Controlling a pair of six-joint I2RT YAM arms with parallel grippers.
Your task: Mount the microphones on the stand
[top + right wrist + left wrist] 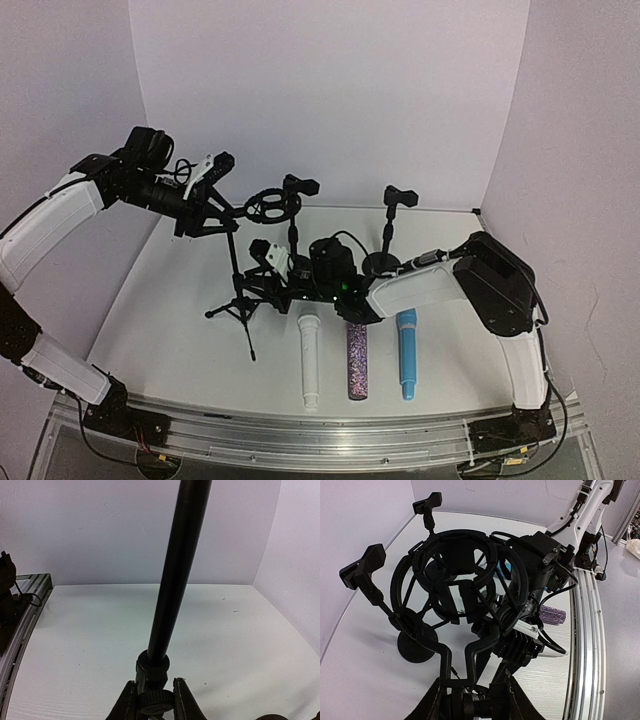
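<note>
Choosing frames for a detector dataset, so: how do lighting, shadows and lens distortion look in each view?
Top external: soft, even light, only faint shadows beside the microphones, nothing blurred. Left wrist: wide-angle bending curves the table edge; the black shock mount reads as a dark mass. Right wrist: the pole is sharp, with mild sheen, no glare.

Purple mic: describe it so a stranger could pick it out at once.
On the white table, near its front edge, three mics lie side by side. The purple mic is the middle one, with the white mic on its left and the blue mic on its right. Only it has a glittery body.
</note>
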